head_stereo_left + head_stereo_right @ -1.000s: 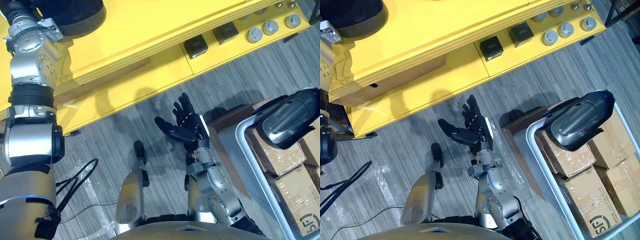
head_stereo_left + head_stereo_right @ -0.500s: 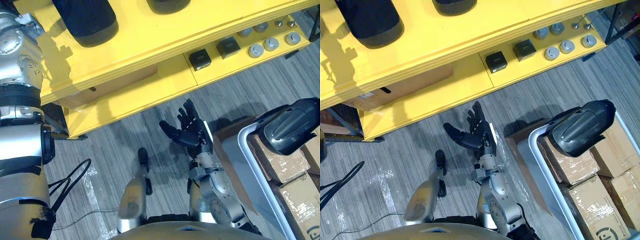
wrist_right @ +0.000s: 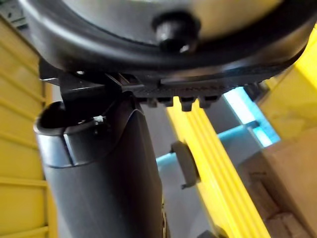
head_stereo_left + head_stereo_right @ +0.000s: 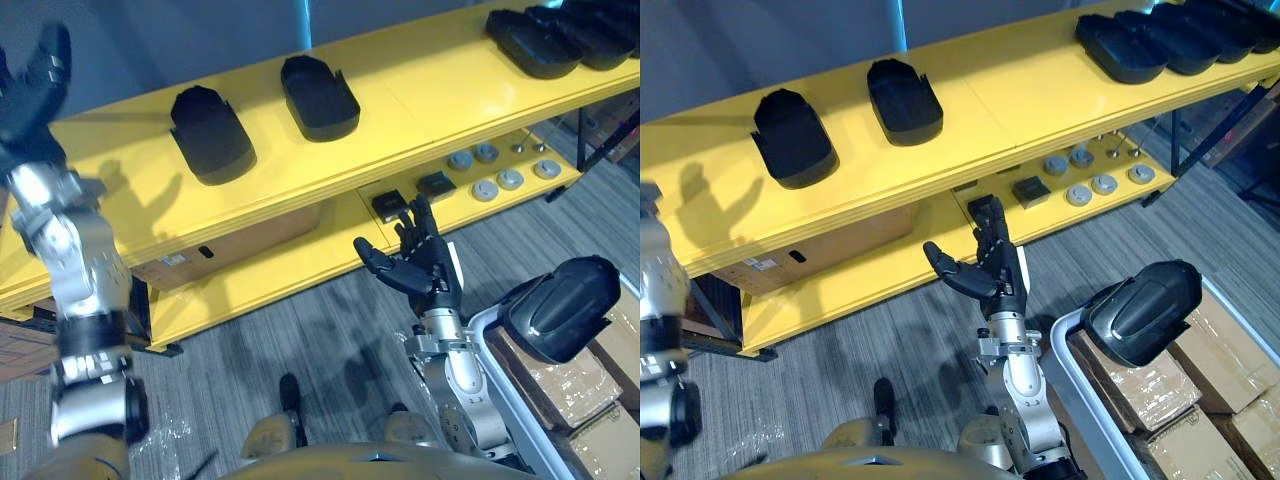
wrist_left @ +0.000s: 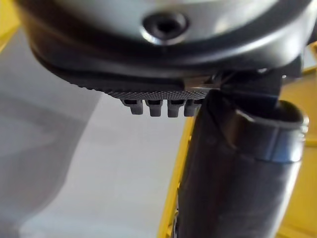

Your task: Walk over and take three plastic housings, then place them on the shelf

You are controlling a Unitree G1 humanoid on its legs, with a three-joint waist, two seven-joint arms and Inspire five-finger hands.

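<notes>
Two black plastic housings point(image 4: 210, 135) point(image 4: 320, 97) lie side by side on the yellow shelf's top board point(image 4: 420, 90). Several more housings point(image 4: 545, 40) lie at the board's far right end. Another black housing point(image 4: 560, 320) rests on cardboard boxes in a bin at my right. My left hand point(image 4: 35, 85) is raised at the shelf's left end, open, holding nothing and apart from the nearest housing. Below the shelf's front edge my right hand point(image 4: 420, 265) is open, fingers spread and empty, left of the bin's housing.
The lower shelf board carries small black boxes point(image 4: 390, 205) and round silver parts point(image 4: 485, 187). A cardboard box point(image 4: 235, 250) sits under the top board. The grey bin point(image 4: 1070, 350), with cardboard boxes point(image 4: 1150, 390) in it, stands close at my right on the grey floor.
The whole view has swung upward, so the shelf's top and its housings now show. My left hand has come into view, raised at the left. The right hand stays open.
</notes>
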